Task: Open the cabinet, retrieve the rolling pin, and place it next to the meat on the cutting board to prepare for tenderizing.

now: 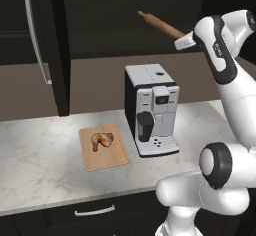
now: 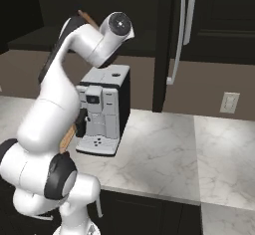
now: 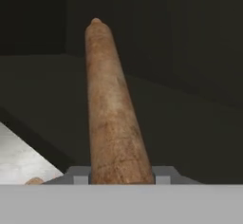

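Gripper (image 3: 121, 173): clamped on slender brown wooden rolling pin (image 1: 159, 24), raised high.
Board: light tan wooden cutting board (image 1: 111, 158) near table (image 1: 35, 155) front edge, right half bare.

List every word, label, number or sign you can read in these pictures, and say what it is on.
No text can be read anywhere.
Coffee machine: its silver-grey front panel and small buttons carry no legible marks.
Robot arm: small dark marks on the upper link, too blurred to read.
Rolling pin, cutting board, wall outlet: no print.
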Robot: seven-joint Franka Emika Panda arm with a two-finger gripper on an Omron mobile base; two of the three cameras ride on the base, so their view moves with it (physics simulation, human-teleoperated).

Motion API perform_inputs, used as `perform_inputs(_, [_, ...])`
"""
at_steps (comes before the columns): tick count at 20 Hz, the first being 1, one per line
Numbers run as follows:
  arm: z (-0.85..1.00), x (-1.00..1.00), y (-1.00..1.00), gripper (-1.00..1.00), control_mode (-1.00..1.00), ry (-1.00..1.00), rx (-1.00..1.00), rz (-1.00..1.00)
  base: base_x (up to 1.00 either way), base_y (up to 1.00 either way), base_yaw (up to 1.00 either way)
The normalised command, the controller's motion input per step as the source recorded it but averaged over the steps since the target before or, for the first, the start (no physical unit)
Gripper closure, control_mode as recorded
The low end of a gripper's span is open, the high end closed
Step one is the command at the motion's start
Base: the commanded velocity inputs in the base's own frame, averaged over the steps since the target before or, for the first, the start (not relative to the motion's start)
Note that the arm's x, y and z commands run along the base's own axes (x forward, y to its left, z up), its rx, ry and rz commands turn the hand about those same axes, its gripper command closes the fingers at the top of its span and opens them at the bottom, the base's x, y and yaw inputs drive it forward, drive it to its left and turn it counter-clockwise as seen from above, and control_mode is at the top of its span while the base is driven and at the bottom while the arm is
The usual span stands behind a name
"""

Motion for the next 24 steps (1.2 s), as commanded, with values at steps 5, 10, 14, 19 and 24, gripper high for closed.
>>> perform_inputs(5, [0.0,-0.99,0.29,1.0,-1.0,-0.12,0.0,0.11,0.0,0.0,0.0])
perform_inputs(10, [0.0,-0.99,0.36,1.0,-1.0,-0.04,0.0,0.1,0.0,0.0,0.0])
perform_inputs(14, [-0.03,-0.99,0.4,1.0,-1.0,0.0,-0.01,0.11,0.0,0.0,0.0])
perform_inputs(19, [-0.16,-0.81,0.5,1.0,-1.0,0.02,-0.07,0.12,0.0,0.0,0.0])
perform_inputs(24, [-0.4,-0.54,0.63,1.0,-1.0,0.06,-0.14,0.13,0.0,0.0,0.0])
